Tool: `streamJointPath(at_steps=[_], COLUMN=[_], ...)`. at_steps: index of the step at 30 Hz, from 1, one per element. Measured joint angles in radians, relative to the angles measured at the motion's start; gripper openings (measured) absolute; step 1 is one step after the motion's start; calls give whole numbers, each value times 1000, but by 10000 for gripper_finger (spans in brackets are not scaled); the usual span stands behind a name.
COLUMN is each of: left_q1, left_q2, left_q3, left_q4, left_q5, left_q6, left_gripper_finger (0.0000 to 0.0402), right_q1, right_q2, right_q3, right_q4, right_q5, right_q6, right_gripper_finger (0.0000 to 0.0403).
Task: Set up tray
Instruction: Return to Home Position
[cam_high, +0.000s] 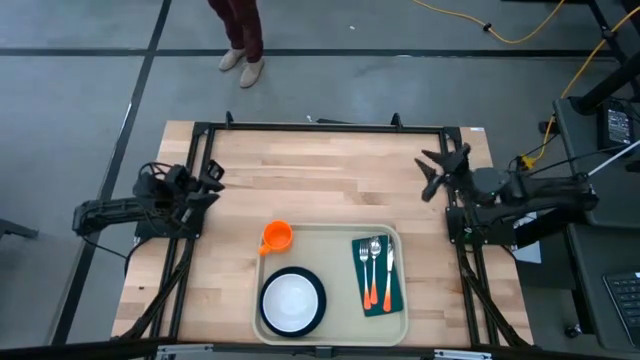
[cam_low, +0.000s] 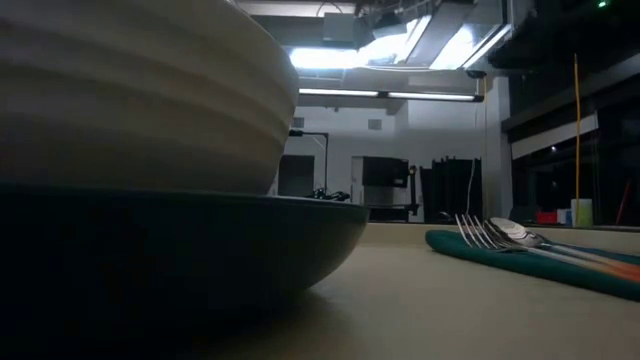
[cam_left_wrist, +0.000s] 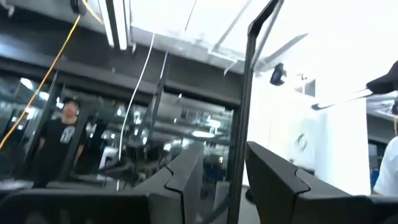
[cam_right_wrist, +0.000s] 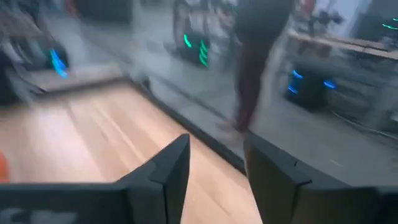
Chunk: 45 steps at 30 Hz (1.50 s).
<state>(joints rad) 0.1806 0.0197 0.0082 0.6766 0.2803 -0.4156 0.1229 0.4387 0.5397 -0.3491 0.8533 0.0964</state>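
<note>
Left claw (cam_high: 213, 178), right claw (cam_high: 437, 168) hanging parted, empty, at desk (cam_high: 320, 170) sides; I'm planning slow fold home, away from tray (cam_high: 335, 250).

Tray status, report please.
Left pincer open, at table left edge. Right pincer open, right edge. Tray holds cup, bowl, napkin with cutlery. Nothing obstructing it.

table (cam_high: 330, 170): pale wood, planked, matt | tray (cam_high: 336, 256): beige plastic, smooth, dull sheen | napkin (cam_low: 460, 246): green cloth, matt | fork tines (cam_low: 470, 230), spoon bowl (cam_low: 515, 232): shiny metal | bowl (cam_low: 130, 90): white, ribbed | plate (cam_low: 200, 240): dark, smooth
</note>
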Motion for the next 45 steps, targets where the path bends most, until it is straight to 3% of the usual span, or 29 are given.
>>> streamJointPath(at_steps=[5, 9, 15, 23, 28, 34, 39, 45], left_q1=[0, 0, 0, 0, 0, 0, 0, 0], left_q2=[-17, -17, -16, -16, -16, -16, -16, -16], left_q3=[0, 0, 0, 0, 0, 0, 0, 0], left_q4=[2, 0, 0, 0, 0, 0, 0, 0], left_q5=[0, 0, 1, 1, 1, 1, 1, 1], left_q6=[0, 0, 0, 0, 0, 0, 0, 0], left_gripper_finger=[116, 116, 116, 116, 116, 116, 116, 116], right_q1=[-1, -1, -13, -14, -14, -14, -37, -46], right_q2=[-95, -133, -147, -141, -140, -150, -278, -425], right_q3=[-312, -520, -514, -514, -514, -513, -513, -513], right_q4=[624, 951, 769, 635, 612, 600, 420, 357], right_q5=[-264, -410, -609, -612, -612, -615, -620, -635], right_q6=[-55, 8, 118, 461, 558, 541, 227, 184], right_gripper_finger=[154, 154, 154, 154, 154, 154, 154, 154])
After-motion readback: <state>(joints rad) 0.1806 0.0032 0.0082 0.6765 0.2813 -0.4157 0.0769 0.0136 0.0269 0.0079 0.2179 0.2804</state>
